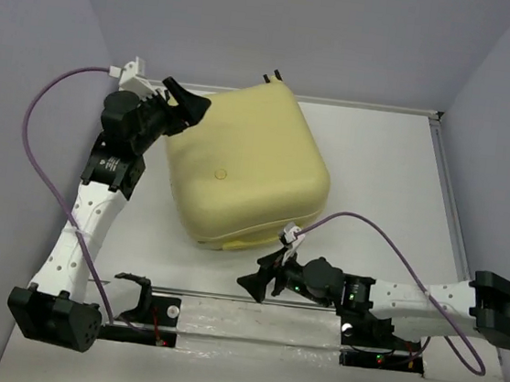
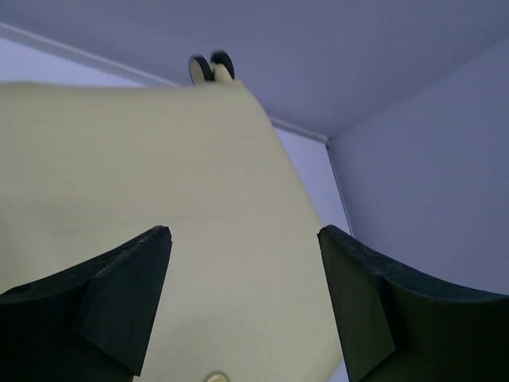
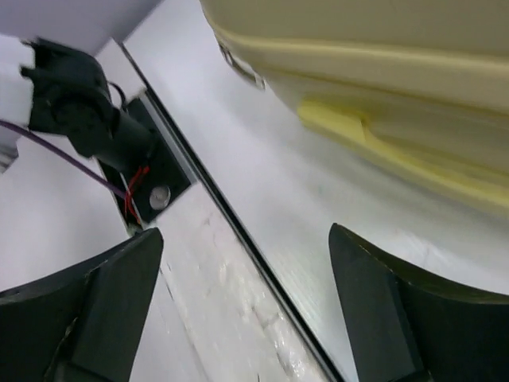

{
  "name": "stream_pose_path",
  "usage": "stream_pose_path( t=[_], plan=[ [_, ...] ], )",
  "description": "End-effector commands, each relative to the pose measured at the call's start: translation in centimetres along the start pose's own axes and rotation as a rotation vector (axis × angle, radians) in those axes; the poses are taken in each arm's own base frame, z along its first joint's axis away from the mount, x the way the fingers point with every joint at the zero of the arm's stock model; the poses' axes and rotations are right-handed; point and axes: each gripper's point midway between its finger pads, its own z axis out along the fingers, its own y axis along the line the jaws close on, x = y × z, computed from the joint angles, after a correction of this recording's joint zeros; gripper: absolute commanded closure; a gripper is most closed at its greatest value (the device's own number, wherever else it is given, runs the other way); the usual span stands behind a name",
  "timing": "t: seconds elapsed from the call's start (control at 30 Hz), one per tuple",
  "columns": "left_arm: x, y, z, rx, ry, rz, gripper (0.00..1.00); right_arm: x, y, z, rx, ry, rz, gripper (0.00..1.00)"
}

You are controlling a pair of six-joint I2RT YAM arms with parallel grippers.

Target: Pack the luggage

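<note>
Top camera gives me the whole layout: the luggage [image 1: 248,167] lies flat and shut on the white table [image 1: 386,169], a bit left of the middle. It's a pale yellow rounded-square shell with a small round mark on top. My left hand [image 1: 189,105] sits at its far-left corner and my right hand [image 1: 258,285] is near its near edge, but from up there I can't really judge the fingers. The wrist cams sort that out. Left wrist shows my black fingers [image 2: 103,294] spread wide with nothing gripped, just smooth yellow shell filling the gap. It also shows the cream-and-black wheels [image 2: 211,68] poking up past the far edge. Right wrist shows that hand wide open too and empty, over bare table. Here I also see the luggage's side: a seam line, a moulded yellow handle [image 3: 358,127] and a small metal pull [image 3: 238,64].
</note>
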Motion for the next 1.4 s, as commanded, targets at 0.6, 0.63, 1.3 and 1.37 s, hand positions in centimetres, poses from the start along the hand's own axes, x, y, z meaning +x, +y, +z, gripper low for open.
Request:
stream_pose_path(
  t=[0.6,0.63,1.3,1.37],
  plan=[
    [-7.1,19.8,10.9,-0.235,0.048,-0.233,0.05,1.6,-10.5,-3.1,0.442,0.063,0.238,0.09],
    [-7.1,20.3,11.5,-0.237,0.049,-0.243,0.05,1.4,-10.4,-2.9,0.431,0.051,0.244,0.09],
    [-5.4,19.8,18.9,-0.056,0.066,-0.422,0.94,-3.1,-17.0,1.0,0.404,-0.076,0.325,0.63],
    [-5.6,20.2,18.0,-0.082,0.039,-0.396,0.94,-5.4,-19.0,0.8,0.419,-0.12,0.33,0.75]
  ],
)
